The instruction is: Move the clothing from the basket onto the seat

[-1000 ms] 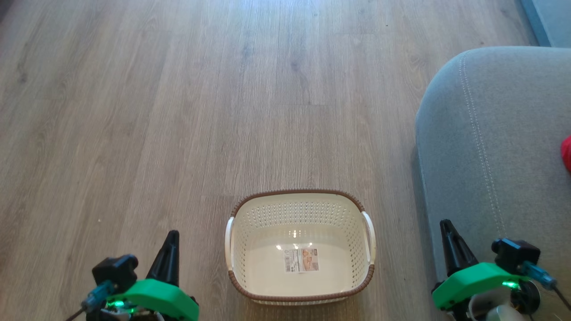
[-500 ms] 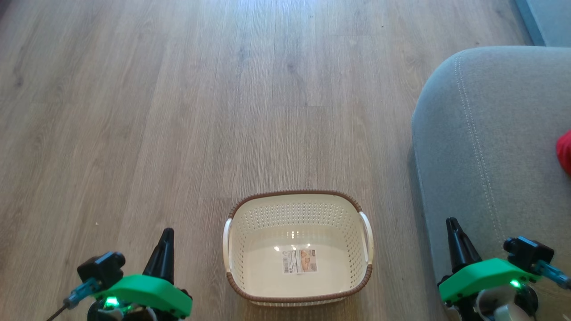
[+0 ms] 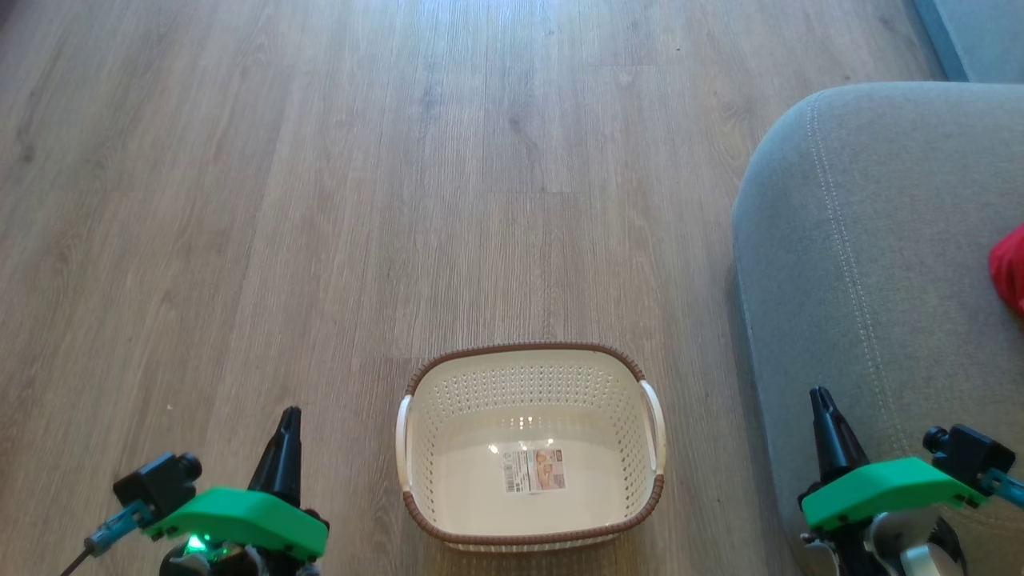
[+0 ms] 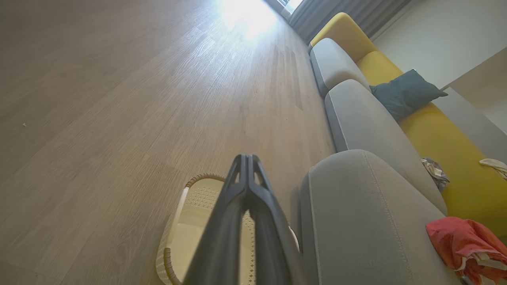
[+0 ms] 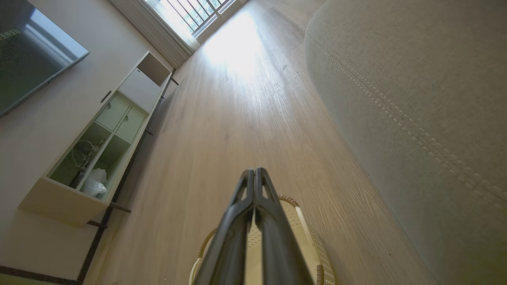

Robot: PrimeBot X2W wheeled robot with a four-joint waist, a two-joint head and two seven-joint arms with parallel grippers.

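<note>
**Head view:** basket (image 3: pixel 528 384) stands upright on the wood floor (image 3: pixel 320 200), low centre, w/ a paper label (image 3: pixel 534 470) on its bottom. Seat (image 3: pixel 880 240) takes up the right side, just beside the basket, w/ a thin strip of floor between. Clothing (image 3: pixel 1010 268) is a bit of red at the right edge, lying on the seat, well apart from the basket. Left pincer (image 3: pixel 288 420) is lower left over the floor, near the basket's left side, fingers pressed together, nothing in them. Right pincer (image 3: pixel 822 404) is lower right against the seat's near edge, also pressed tight & holding nothing.

**Left wrist view:** the 2 dark fingers meet at the tips, no gap. Basket rim & a white handle sit below them. Seat is to the right, w/ the clothing a crumpled red heap w/ white trim on its top, lower right. Beyond that are more grey cushions in a row, a yellow backrest (image 4: pixel 435 130), a dark teal pillow (image 4: pixel 404 93) & a small crumpled grey cloth (image 4: pixel 435 172).

**Right wrist view:** fingers closed tip to tip, basket rim under them. Seat w/ a pale double seam is on the right. On the left are a pale cabinet (image 5: pixel 99 138) w/ open shelves along the wall, a dark TV screen (image 5: pixel 31 59) & a bright window (image 5: pixel 194 12) at the far end.
</note>
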